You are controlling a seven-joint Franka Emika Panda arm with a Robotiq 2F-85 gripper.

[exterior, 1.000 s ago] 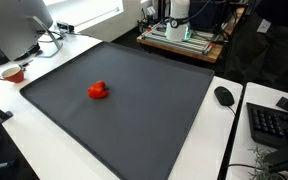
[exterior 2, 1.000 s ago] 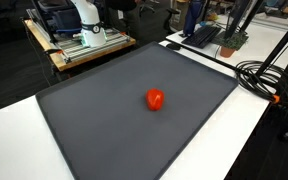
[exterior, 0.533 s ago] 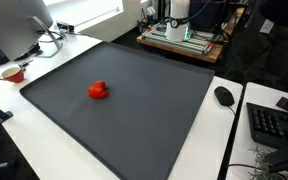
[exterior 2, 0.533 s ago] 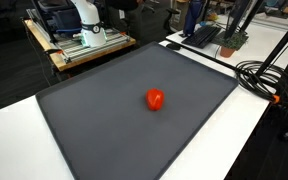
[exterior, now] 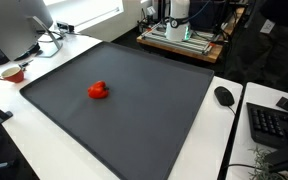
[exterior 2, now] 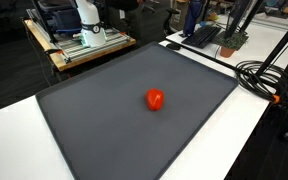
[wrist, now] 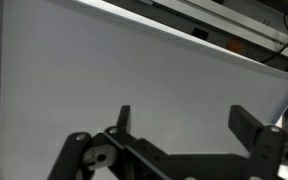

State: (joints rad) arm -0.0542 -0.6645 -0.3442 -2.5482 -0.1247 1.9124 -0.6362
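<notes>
Nothing had shifted since earlier: the red object lay near the middle of the dark mat, the gripper spread open, empty. It looked light, perhaps soft; gripping its sides seemed best.

The object was plain red, without pattern, in both exterior views. The mat beneath it was uniform dark grey and unpatterned. The worktop was white. At 3 o'clock from the mat, the mouse and the keyboard were black. At 10 o'clock, the cup was red-brown. In an exterior view, the cables were black. The gripper and its fingers were black. In the wrist view, the mat appeared pale grey.
</notes>
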